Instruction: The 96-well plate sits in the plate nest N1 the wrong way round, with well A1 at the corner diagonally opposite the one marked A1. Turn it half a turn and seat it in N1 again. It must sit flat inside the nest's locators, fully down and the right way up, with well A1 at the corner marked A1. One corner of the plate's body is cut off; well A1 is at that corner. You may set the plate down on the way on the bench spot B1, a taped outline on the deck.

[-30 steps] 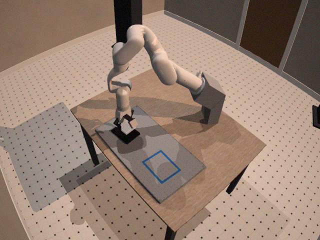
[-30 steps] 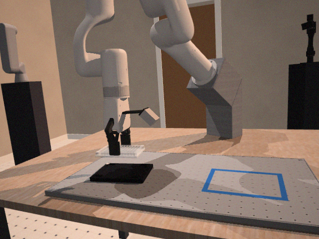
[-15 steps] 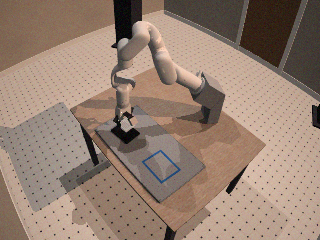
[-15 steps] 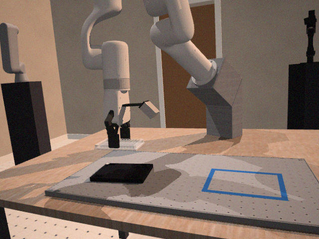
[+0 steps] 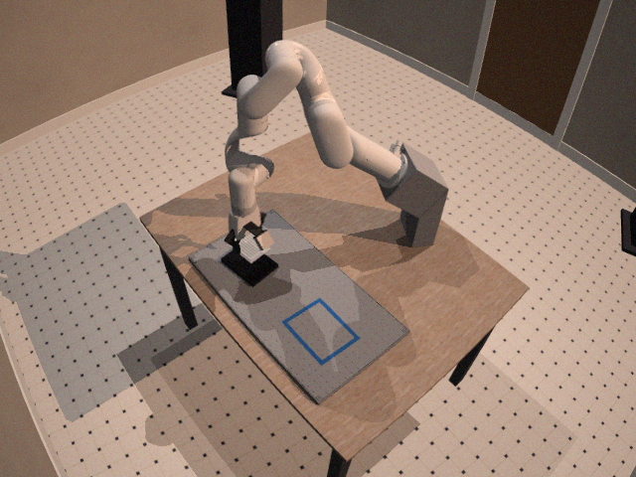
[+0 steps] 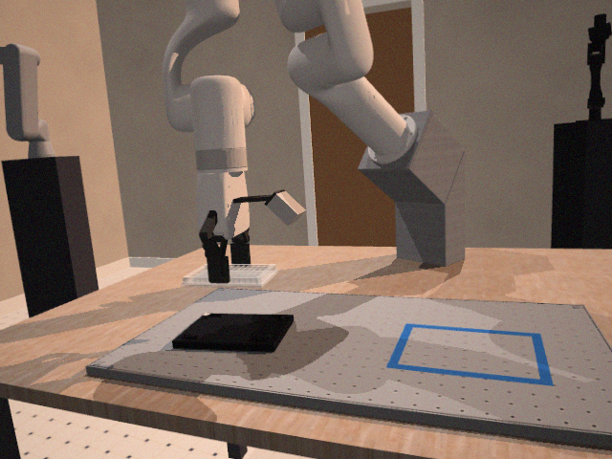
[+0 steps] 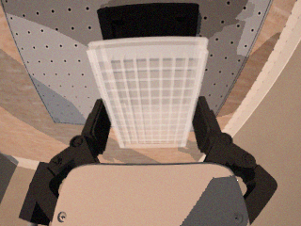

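The clear 96-well plate is held level between the two black fingers of my gripper, which is shut on its long sides. It hangs well above the deck, as the exterior view shows. The black plate nest N1 lies empty on the grey deck below the plate; it also shows in the wrist view and in the top view. The plate and gripper are above it there. I cannot make out the plate's cut corner.
The blue taped outline B1 lies on the grey perforated deck to the right of the nest. The arm's grey base block stands on the wooden table behind the deck. Black pedestals carrying other robot arms flank the table.
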`<move>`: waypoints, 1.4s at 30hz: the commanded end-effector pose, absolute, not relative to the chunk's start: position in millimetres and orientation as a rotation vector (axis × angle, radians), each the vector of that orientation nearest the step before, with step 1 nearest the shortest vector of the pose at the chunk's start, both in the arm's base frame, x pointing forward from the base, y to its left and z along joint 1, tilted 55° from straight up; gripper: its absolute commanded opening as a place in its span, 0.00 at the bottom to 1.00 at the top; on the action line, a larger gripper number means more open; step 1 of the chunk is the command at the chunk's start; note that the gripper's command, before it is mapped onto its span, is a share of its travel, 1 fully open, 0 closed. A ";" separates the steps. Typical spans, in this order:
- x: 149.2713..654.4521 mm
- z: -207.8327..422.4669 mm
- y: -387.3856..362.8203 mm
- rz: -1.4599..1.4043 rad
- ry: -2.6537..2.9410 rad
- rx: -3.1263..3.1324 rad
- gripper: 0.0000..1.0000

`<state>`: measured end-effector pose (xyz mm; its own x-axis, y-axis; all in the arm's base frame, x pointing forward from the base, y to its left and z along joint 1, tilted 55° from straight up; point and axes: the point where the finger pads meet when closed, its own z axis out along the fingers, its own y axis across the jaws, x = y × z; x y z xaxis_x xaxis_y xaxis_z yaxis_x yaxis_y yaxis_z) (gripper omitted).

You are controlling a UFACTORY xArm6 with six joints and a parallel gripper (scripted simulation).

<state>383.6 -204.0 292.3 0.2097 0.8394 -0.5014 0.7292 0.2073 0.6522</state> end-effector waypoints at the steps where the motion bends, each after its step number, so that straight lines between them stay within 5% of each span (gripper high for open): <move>1: 387.2 288.3 -193.8 0.223 1.453 1.644 0.00; 42: 420.7 234.8 -95.4 0.241 1.428 1.669 0.00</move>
